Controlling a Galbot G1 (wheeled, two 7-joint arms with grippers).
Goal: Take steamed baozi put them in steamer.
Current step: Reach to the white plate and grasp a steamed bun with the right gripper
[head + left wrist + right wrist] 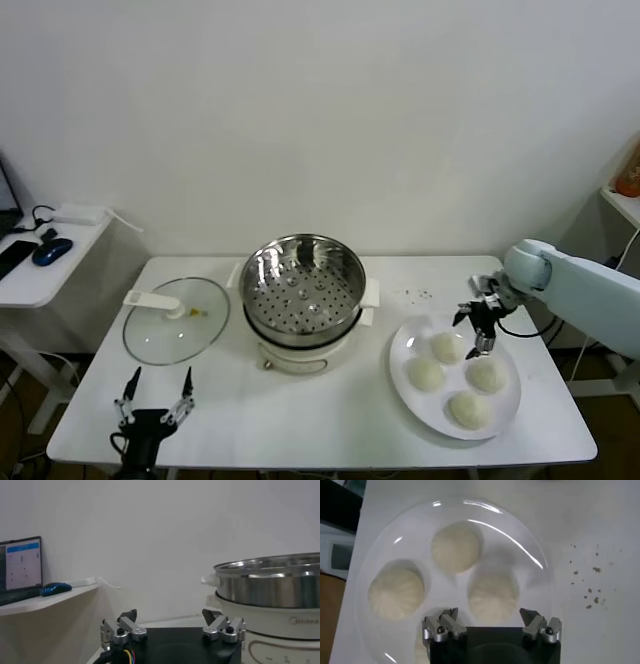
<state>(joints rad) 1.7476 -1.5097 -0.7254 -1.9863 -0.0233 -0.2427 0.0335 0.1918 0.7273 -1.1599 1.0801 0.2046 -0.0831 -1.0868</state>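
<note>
The right end effector (478, 327), fingers spread and empty, hangs directly above the farthest of four steamed baozi (447, 347) on the white plate (404, 345), while the empty steamer (303, 283) stands well apart toward the robot's left.

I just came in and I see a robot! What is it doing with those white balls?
Those are four steamed baozi on a white plate. The right gripper hovers open above them, holding nothing. The steamer is empty. The left gripper waits open near the glass lid.
</note>
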